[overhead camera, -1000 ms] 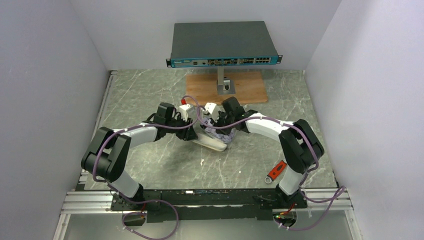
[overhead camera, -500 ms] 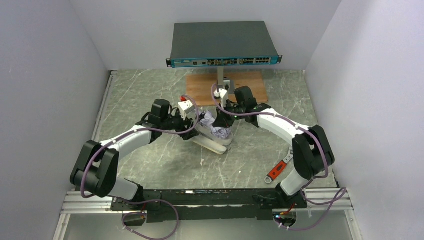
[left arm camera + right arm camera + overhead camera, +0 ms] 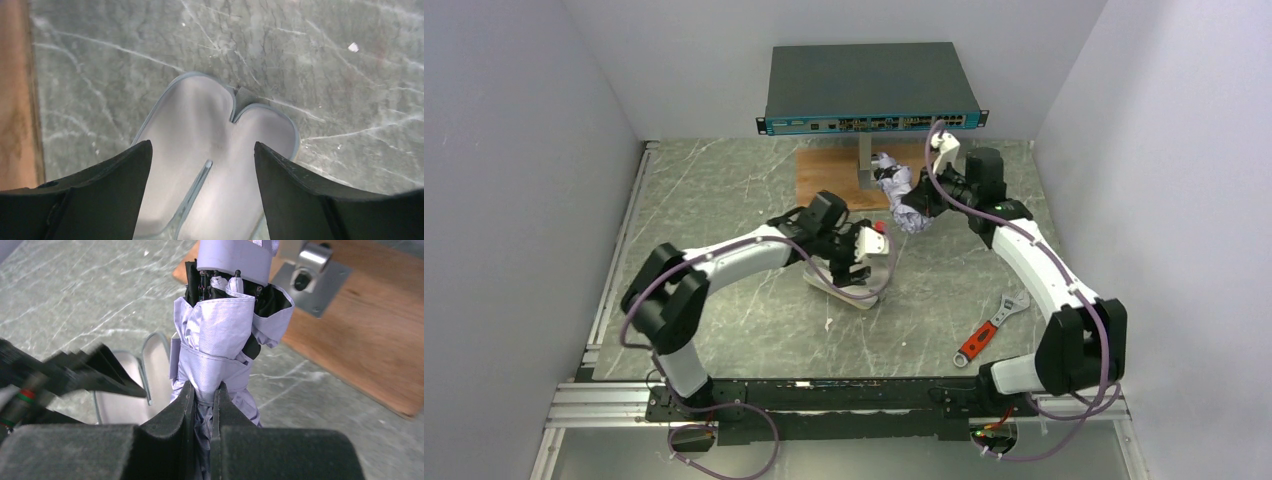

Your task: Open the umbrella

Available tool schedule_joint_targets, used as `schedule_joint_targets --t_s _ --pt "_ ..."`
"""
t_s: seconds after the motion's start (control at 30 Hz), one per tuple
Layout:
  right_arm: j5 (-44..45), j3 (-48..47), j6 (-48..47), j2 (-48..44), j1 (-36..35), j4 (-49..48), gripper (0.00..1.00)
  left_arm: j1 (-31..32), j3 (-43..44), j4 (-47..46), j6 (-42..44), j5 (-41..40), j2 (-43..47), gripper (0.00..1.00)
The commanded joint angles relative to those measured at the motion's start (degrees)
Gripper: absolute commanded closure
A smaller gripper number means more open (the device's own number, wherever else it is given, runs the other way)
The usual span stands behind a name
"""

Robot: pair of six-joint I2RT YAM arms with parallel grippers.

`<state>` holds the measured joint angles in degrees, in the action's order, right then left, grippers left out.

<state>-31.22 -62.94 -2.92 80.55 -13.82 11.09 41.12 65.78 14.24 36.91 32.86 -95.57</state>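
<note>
Fingers of the right gripper (image 3: 202, 390) are pinched tight on a fold of the umbrella (image 3: 220, 335), with only a sliver of dark fabric between the two black pads. From my right wrist feed the umbrella stands up away from the grip as a folded bundle. Its pale lavender canopy is wrapped around itself, the black lining shows at the far end, and rib tips gather beside the pale handle (image 3: 235, 257). It hangs in the air, clear of the table, beside the near left corner of the wooden board (image 3: 360, 340) and the metal stand foot (image 3: 312, 267) bolted to it.

On the left wrist feed, the left gripper (image 3: 202, 147) has its fingers spread wide with nothing between them. It hovers just above the cream clamshell case (image 3: 200, 115), which lies open on the grey marble table (image 3: 325, 60) with both shells facing up.

From the overhead camera I see the right arm stretched out to the far side, carrying the umbrella near the stand under the network switch (image 3: 871, 90). The left arm reaches across the middle of the table to the case. A red-handled wrench (image 3: 989, 328) lies near the right arm's base, well apart from both.
</note>
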Motion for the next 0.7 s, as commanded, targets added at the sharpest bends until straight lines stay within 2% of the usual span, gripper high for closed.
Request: schedule_joint_targets --t_s 0.0,0.1,0.23,0.4,0.5,0.67 --pt "1.21 0.17 1.32 -6.12 2.8 -0.89 1.0 3.38 7.36 8.09 7.01 -4.76 -7.54 0.21" --pt "1.5 0.42 0.11 -7.77 4.1 0.62 1.0 4.64 8.53 9.67 9.51 -8.08 -11.17 0.2" --pt "1.41 1.38 -1.35 -9.1 4.51 1.79 1.0 4.84 11.39 17.38 11.19 -12.9 -15.79 0.21" --pt "-0.23 1.97 -1.46 -8.65 4.5 1.19 1.0 3.5 4.1 21.24 13.12 -19.44 -12.28 0.21" --pt "-1.26 1.39 -1.62 -7.72 4.52 0.99 1.0 0.05 -0.59 23.36 12.14 -21.67 -8.25 0.21" --pt "-3.01 0.1 -3.16 -6.01 4.53 2.27 1.0 -11.39 -11.17 25.97 13.74 -24.52 0.05 0.22"
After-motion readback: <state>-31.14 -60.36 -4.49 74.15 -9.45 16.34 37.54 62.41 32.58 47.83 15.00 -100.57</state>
